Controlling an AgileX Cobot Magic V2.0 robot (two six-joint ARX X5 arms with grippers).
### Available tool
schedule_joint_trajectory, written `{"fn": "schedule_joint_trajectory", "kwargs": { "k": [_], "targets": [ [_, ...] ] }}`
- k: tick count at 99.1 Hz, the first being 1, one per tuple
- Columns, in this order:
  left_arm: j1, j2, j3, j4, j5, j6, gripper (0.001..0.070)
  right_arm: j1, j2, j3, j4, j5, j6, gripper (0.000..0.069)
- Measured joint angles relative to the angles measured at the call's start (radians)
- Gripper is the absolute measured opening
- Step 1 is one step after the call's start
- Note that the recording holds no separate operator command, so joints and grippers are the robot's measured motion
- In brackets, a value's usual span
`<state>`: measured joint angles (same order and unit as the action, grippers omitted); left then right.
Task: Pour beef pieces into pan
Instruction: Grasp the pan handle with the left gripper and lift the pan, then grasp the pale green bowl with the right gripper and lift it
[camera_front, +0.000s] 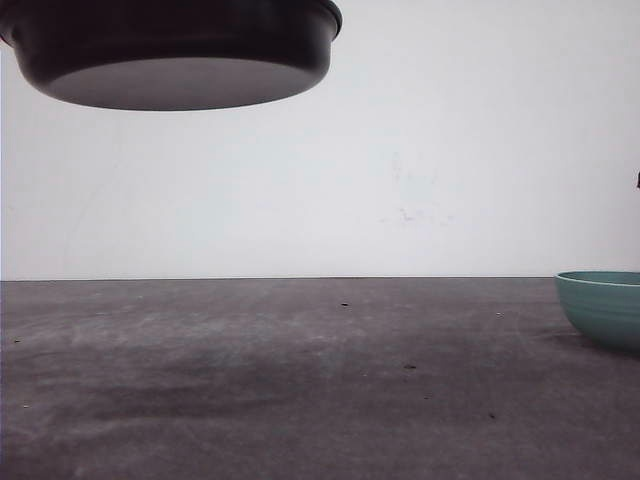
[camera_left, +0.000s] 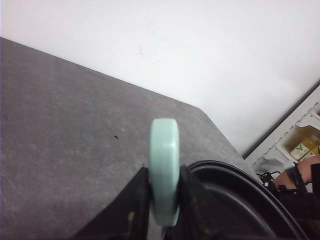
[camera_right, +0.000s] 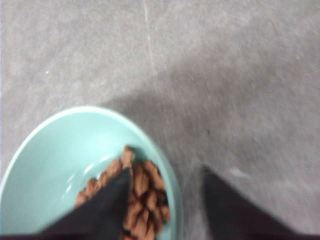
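Note:
The black pan (camera_front: 180, 50) hangs high at the upper left of the front view, well above the table, its underside showing. My left gripper (camera_left: 164, 187) is shut on the pan's mint-green handle (camera_left: 164, 165); the pan's black rim (camera_left: 235, 172) curves beside it. The beef pieces (camera_right: 145, 195), a reddish-brown heap, lie inside the teal bowl (camera_right: 65, 160). My right gripper (camera_right: 167, 192) is open and straddles the bowl's rim, one finger (camera_right: 107, 207) over the beef inside, the other finger (camera_right: 230, 210) outside over the table. That bowl (camera_front: 605, 305) rests at the table's right edge.
The grey table (camera_front: 300, 380) stretches bare between the pan and the bowl, a white wall behind. A white rack with yellow items (camera_left: 300, 145) stands beyond the table's far corner in the left wrist view.

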<state>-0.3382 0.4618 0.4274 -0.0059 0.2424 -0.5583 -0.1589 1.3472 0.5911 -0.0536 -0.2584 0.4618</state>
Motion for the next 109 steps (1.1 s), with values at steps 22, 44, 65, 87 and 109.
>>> {"fn": "schedule_joint_trajectory", "kwargs": {
  "k": [22, 44, 65, 87, 109],
  "targets": [
    [0.0, 0.002, 0.0, -0.003, 0.0, -0.008, 0.0054, 0.0, 0.064, 0.001, 0.002, -0.008, 0.009, 0.0055],
    [0.0, 0.003, 0.0, -0.018, 0.0, -0.008, 0.0054, 0.0, 0.028, 0.044, 0.001, -0.048, 0.006, 0.0035],
    [0.0, 0.056, 0.027, -0.041, 0.0, -0.011, 0.0054, 0.03, -0.093, 0.182, -0.079, -0.078, -0.039, 0.0034],
    [0.0, 0.191, 0.145, -0.083, 0.023, -0.011, 0.0054, 0.193, -0.196, 0.315, -0.175, -0.078, -0.154, 0.0033],
    [-0.026, 0.341, 0.246, -0.126, 0.093, -0.011, 0.0054, 0.474, -0.234, 0.401, -0.166, 0.003, -0.229, 0.0032]
  ]
}}
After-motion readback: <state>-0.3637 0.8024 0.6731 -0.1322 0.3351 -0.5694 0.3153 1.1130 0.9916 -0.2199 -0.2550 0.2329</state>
